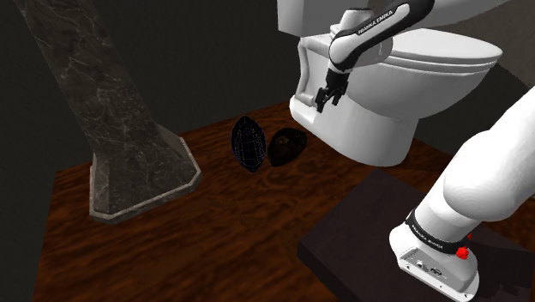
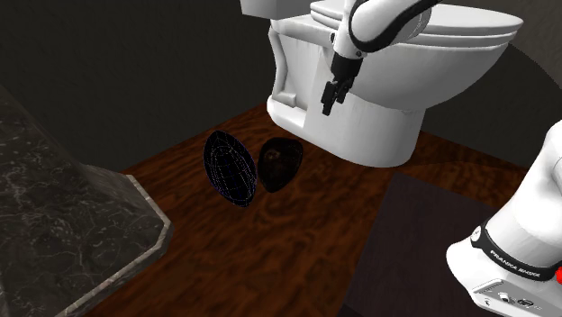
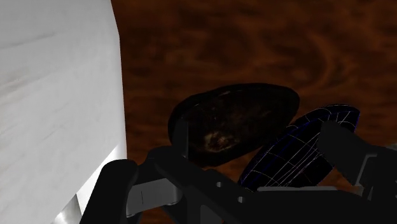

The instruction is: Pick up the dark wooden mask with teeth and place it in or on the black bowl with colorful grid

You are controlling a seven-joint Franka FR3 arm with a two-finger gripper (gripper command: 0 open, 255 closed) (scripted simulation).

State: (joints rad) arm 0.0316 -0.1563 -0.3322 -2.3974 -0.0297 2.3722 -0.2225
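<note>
The dark oval mask (image 1: 285,147) (image 2: 279,164) rests on the wooden floor, just beside the black bowl (image 1: 247,143) (image 2: 230,168), which stands on its edge and shows a coloured grid of lines. My gripper (image 1: 330,99) (image 2: 331,97) hangs in the air above the mask and off to the shoulder view's right, close in front of the toilet's base. In the wrist view the mask (image 3: 232,124) and the bowl (image 3: 299,149) lie below the gripper (image 3: 257,137); its fingers stand apart and touch neither. The gripper is open and holds nothing.
A white toilet (image 1: 386,94) (image 2: 360,117) (image 3: 57,95) rises right beside the gripper. A grey marble pillar base (image 1: 137,163) (image 2: 63,234) stands at the shoulder view's left. Brown wooden floor (image 1: 214,232) surrounds the objects. The dark stand top (image 1: 369,240) lies at the lower right.
</note>
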